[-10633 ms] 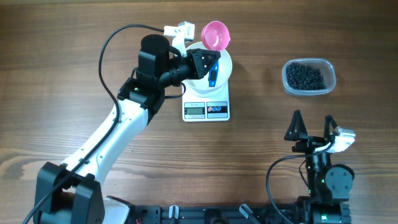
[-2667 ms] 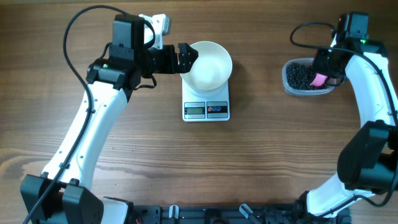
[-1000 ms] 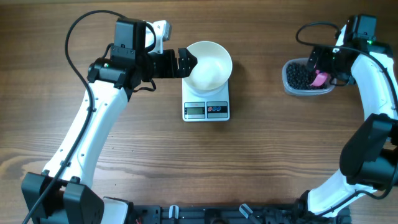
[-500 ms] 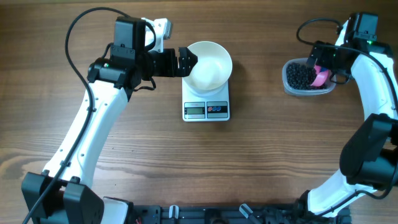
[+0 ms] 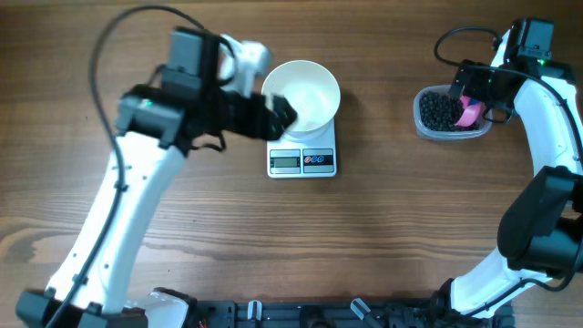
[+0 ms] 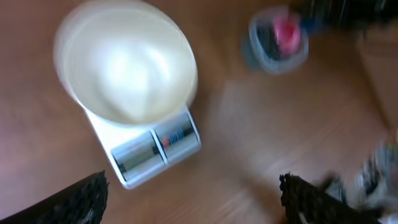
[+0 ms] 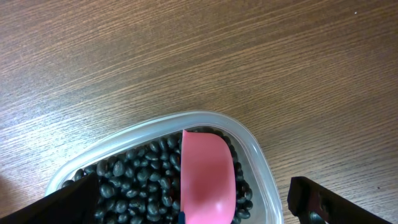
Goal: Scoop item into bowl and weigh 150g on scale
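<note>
A brown wooden table [image 5: 383, 228] lies under both arms. At the left, your left gripper [image 5: 281, 114] hangs at the lower left edge of the white bowl [image 5: 308, 89]; from overhead you cannot tell whether it touches the rim. The left wrist view is blurred, yet it shows the two dark fingers [image 6: 87, 199] set wide apart at the bottom corners with only bare wood between them, so this tool is wide and holds nothing. The bowl sits on the white scale [image 5: 302, 160], covering its back part; the display and buttons show at the front edge, too small to read. The bowl's inside shows plain white.

Well apart to the right stands the clear tub [image 5: 422, 123], and the item, a heap of black beans [image 5: 439, 111], lies inside it. A pink scoop [image 5: 471, 114] rests in the right half of the tub, its cup on the beans. Your right gripper [image 7: 193, 186] hangs just over that tub, fingers [image 7: 62, 199] spread wide at either side of the scoop and touching neither it nor the tub wall. Between bowl and tub there is open tabletop.
</note>
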Robot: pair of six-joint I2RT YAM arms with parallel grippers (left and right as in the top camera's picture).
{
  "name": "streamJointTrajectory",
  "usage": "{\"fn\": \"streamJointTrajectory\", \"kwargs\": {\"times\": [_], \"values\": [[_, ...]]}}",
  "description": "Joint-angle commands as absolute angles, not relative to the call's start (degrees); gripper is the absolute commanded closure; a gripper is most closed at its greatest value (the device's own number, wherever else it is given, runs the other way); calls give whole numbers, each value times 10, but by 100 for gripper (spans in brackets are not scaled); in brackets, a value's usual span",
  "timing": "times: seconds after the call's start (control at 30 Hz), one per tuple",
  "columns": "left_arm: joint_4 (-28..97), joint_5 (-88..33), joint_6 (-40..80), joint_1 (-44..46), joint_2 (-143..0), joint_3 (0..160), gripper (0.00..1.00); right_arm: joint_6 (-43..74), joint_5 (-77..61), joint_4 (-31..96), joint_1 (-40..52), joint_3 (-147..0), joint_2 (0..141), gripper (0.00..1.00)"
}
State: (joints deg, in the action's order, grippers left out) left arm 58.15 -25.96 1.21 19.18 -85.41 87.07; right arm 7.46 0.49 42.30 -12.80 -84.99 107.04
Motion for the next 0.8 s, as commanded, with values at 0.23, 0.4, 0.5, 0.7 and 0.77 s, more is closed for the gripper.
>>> {"fn": "streamJointTrajectory", "kwargs": {"times": [0.23, 0.4, 0.5, 0.7, 0.77], "values": [[581, -237, -74, 389, -944, 748, 3, 77, 15, 420, -127, -846, 1084, 0], [551, -186, -166, 447, -1000, 739, 0, 77, 15, 420, -127, -846, 1084, 1], [535, -138, -191, 457, -1035, 739, 0, 77, 15, 420, -127, -846, 1084, 1], [496, -131, -217, 429, -1068, 739, 0, 77, 15, 420, -127, -846, 1084, 0], [486, -127, -223, 422, -1078, 739, 1, 77, 15, 420, -127, -846, 1084, 0]]}}
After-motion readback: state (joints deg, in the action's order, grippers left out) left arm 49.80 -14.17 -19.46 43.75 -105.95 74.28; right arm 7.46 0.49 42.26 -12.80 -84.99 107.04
